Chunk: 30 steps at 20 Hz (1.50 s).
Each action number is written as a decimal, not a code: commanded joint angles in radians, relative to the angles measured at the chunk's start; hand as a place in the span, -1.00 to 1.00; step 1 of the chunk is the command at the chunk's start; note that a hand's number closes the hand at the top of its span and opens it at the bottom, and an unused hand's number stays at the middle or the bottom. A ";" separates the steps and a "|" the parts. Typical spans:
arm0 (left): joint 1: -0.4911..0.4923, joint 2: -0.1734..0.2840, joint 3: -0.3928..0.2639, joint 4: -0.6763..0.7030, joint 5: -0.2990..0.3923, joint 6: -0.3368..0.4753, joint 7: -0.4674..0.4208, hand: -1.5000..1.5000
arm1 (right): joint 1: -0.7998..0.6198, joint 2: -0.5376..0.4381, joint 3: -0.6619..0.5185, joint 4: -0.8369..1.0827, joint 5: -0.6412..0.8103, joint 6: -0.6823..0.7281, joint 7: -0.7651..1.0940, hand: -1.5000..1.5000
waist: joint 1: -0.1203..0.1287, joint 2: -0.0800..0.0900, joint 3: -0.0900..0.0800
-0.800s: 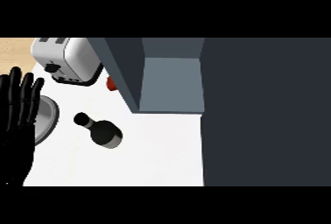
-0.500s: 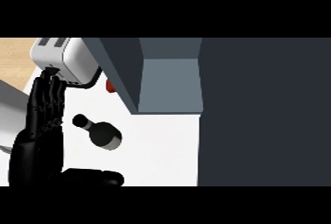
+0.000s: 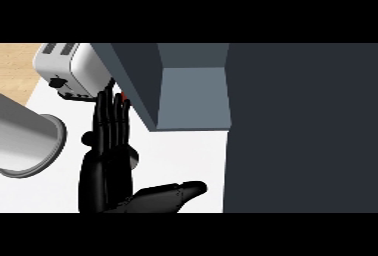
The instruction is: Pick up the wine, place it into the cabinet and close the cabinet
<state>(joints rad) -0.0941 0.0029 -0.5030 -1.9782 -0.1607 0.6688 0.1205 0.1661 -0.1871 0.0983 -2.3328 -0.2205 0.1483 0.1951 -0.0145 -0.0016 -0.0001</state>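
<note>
Fingers [image 3: 111, 120]: straight and held together, laid flat over the wine bottle, tips pointing at the toaster; not curled round anything.
Left hand [image 3: 107, 172]: palm down, below the toaster on the white counter [image 3: 184, 160], thumb splayed to the right, toward the cabinet side.
Wine bottle [image 3: 88, 139]: below the toaster, almost wholly hidden under the hand; only its dark top shows left of the fingers and its pale lower end right of them. Standing on the counter, not lifted.
Toaster [image 3: 70, 67]: silver, at the counter's far end, fingertips just short of it.
Cabinet [image 3: 192, 95]: immediately right of the toaster, standing open, its grey inside bare.
Red object [image 3: 122, 96]: small, wedged between toaster and cabinet; too hidden to identify.
Grey round object [image 3: 29, 135]: below and left of the toaster; cannot tell what it is.
Just changed: hand moved off the left edge, where it stood fingers-up beside the bottle, and swung across to cover the bottle.
Meaning for the task: reach probably done, grasp not yet made; closing round the bottle likely comes first, then the lift into the cabinet.
Right hand: not showing.
</note>
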 commanded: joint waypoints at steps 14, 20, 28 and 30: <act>-0.185 -0.003 -0.220 -0.036 -0.279 0.336 0.354 -1.00 | -0.020 0.013 -0.013 -0.191 -0.040 -0.032 0.232 -1.00 | 0.009 -0.001 0.000; -0.160 -0.003 -0.234 -0.136 -0.467 0.315 0.533 -1.00 | -0.084 0.027 0.000 -0.151 -0.015 -0.052 0.260 -1.00 | 0.018 -0.003 0.001; -0.089 -0.003 -0.227 -0.210 -0.594 0.269 0.618 -1.00 | -0.068 0.006 -0.038 -0.233 -0.032 -0.055 0.293 -1.00 | 0.011 -0.003 0.001; -0.097 0.002 -0.093 -0.264 -0.518 0.174 0.623 -1.00 | -0.053 0.023 -0.030 -0.203 -0.022 -0.044 0.249 -1.00 | 0.009 -0.001 0.000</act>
<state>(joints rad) -0.1978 0.0075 -0.6712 -2.2002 -0.6859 0.8931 0.7051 0.0446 -0.1672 0.0819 -2.4150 -0.2257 0.0912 0.4429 -0.0006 -0.0037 0.0001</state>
